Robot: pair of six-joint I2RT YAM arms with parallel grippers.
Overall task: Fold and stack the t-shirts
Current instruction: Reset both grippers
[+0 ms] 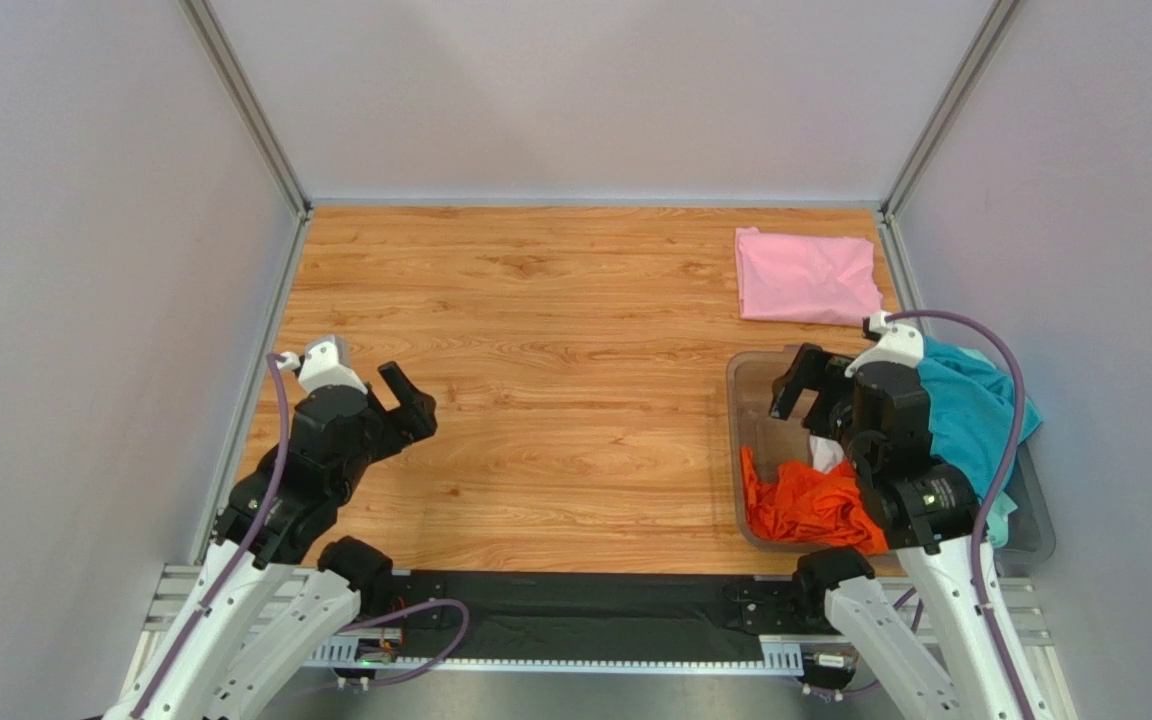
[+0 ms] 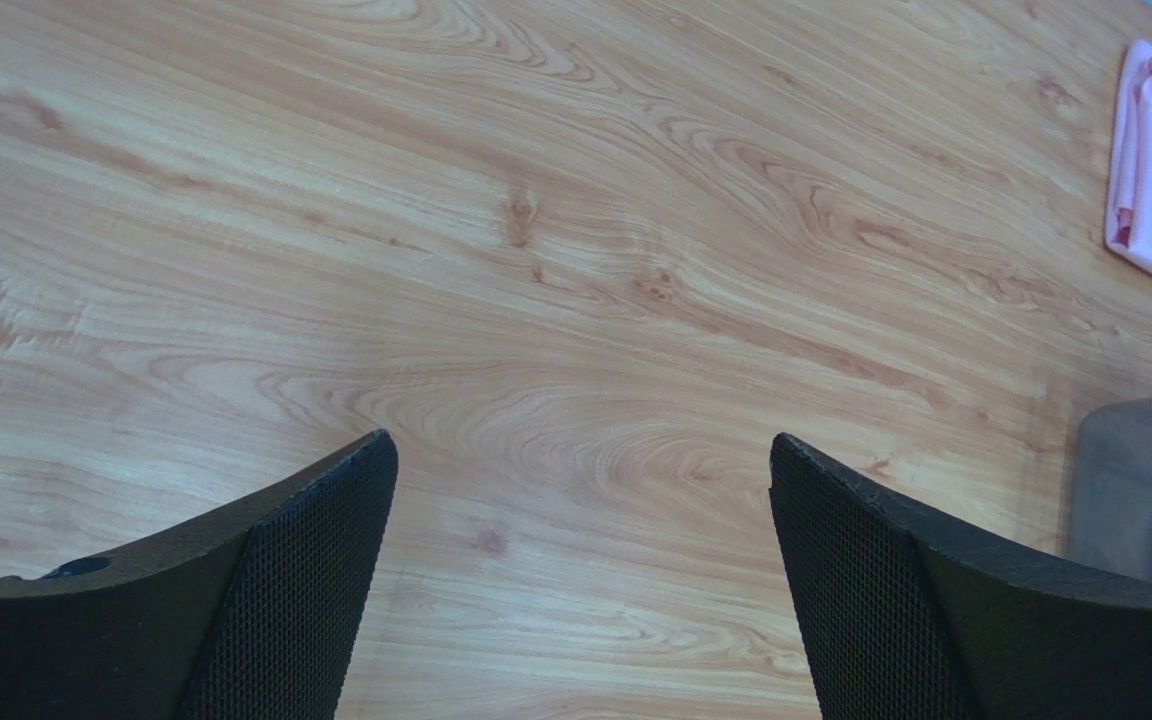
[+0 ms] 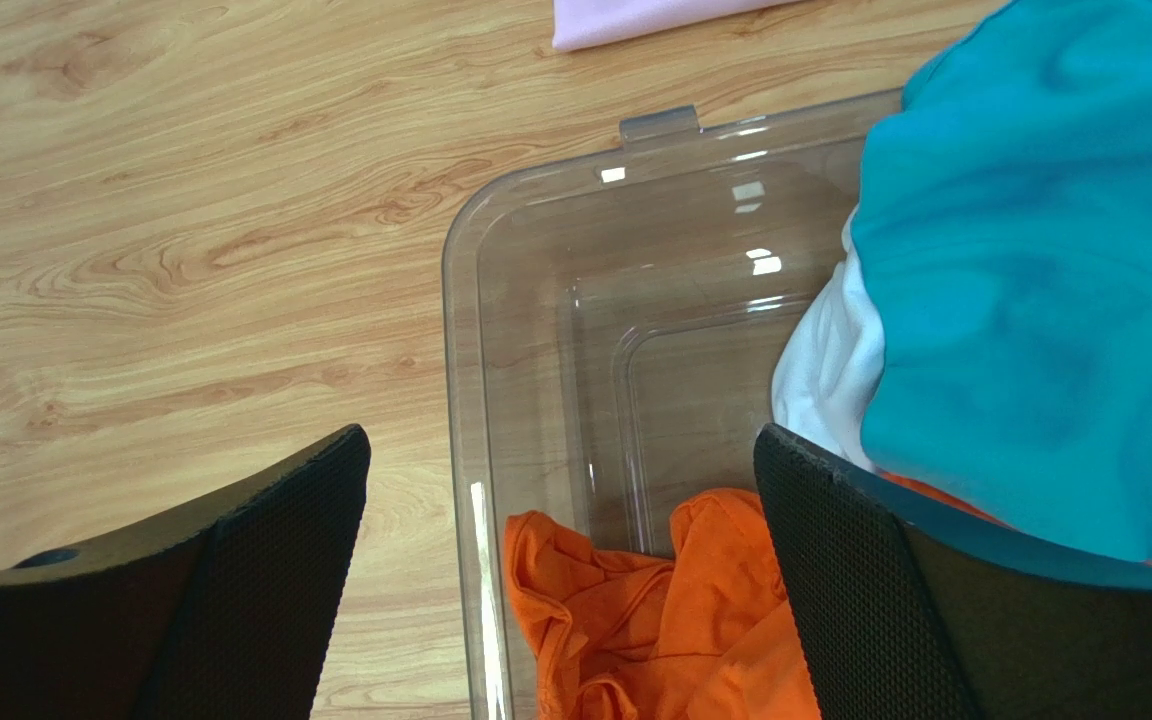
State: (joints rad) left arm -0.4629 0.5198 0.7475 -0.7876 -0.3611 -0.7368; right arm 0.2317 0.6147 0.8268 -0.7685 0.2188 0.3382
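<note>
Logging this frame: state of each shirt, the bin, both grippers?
bin: no lid on.
pink t-shirt: folded, on table.
orange t-shirt: crumpled in bin.
teal t-shirt: bunched over bin's right side.
white t-shirt: bunched beneath teal.
left gripper: jaws open, empty.
right gripper: jaws open, empty, above bin.

I see a wood-grain table closed in by pale grey walls on three sides. A clear plastic bin sits at its near right corner, close to the right wall, with a small tab on its far rim. A black strip runs along the table's near edge.
</note>
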